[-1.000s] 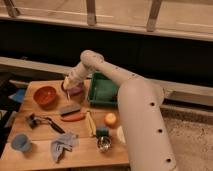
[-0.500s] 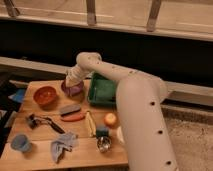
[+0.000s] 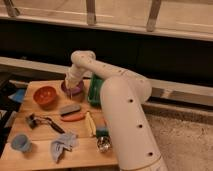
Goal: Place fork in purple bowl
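The hand [image 3: 72,84] is held directly over the purple bowl [image 3: 73,89] at the desk's [image 3: 30,155] far edge, beside the orange bowl [image 3: 44,95]. The fork can just be made out.

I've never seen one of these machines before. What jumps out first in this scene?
The big white arm fills the middle, bending from the lower right up and back down over a wooden table. Its gripper hangs right above the purple bowl at the table's far edge, next to an orange-red bowl. Nearer the front lie a blue cup and a crumpled cloth.
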Available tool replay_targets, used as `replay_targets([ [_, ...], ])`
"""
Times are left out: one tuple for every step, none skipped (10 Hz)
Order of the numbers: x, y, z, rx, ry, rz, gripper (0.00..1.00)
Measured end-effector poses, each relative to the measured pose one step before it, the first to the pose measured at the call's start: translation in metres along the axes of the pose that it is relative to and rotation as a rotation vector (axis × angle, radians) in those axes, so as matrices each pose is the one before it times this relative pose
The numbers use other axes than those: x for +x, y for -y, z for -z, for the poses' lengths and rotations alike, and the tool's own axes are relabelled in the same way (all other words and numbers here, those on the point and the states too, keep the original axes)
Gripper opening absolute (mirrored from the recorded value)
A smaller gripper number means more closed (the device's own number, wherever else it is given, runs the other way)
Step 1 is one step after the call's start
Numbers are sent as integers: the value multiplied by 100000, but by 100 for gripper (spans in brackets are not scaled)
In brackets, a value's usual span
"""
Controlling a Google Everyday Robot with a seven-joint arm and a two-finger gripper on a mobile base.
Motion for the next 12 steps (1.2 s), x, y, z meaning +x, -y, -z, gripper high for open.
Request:
replay_targets([
  [302, 930, 185, 1586, -1013, -2448, 20],
  [211, 1108, 261, 1184, -359, -2464, 31],
  [60, 325, 65, 102, -107, -1440, 41],
  [-134, 116, 18, -1179, 30, -2559, 52],
  [-75, 465, 268, -636, -36, -2279, 61],
  [-281, 58, 270, -870, 415, -529, 67],
  [-292, -366, -16, -1275, 5, 553, 68],
  [-335, -432, -34, -1353, -63, 745, 68],
  [-372, -107, 155, -1144, 232, 487, 68],
  [-206, -83, 152, -966, -72, 731, 68],
  [-186, -562, -4, -1373, -380, 1362, 68],
  [-107, -606, -123, -1103, -489, 1241, 68],
])
